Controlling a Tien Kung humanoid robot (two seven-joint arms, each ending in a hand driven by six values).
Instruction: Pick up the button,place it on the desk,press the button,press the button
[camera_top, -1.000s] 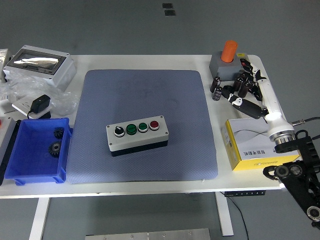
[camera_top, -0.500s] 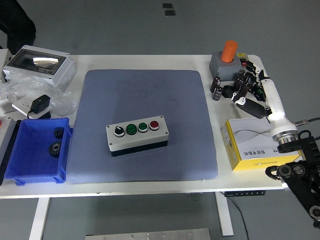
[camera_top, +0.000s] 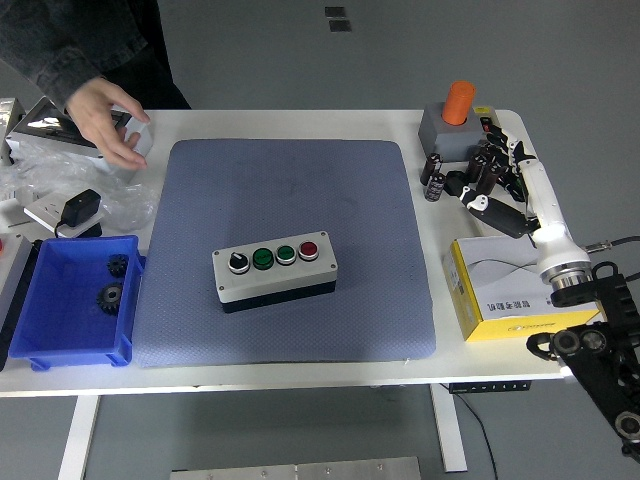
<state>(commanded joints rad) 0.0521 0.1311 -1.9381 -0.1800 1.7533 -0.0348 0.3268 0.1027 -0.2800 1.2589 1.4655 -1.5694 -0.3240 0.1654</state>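
A grey control box (camera_top: 275, 272) lies on the blue mat (camera_top: 290, 180) in the middle of the table. Its top carries a black selector knob (camera_top: 238, 262), two green buttons (camera_top: 263, 258) and a red button (camera_top: 308, 250). My right hand (camera_top: 482, 180) hovers at the table's far right edge, well away from the box, with its dark fingers relaxed and holding nothing. It is just in front of a grey base with an orange button (camera_top: 459, 102). My left arm is out of the picture.
A person's hand (camera_top: 105, 125) rests on a grey lidded case (camera_top: 35, 125) at the far left. A blue bin (camera_top: 75, 352) holds gears. A black adapter (camera_top: 80, 208) lies on plastic bags. A yellow carton (camera_top: 500, 295) and small black cylinders (camera_top: 432, 175) sit near my right arm.
A person has leaned in at the top left and put a hand on the grey case. My right hand has barely shifted; the control box has not moved.
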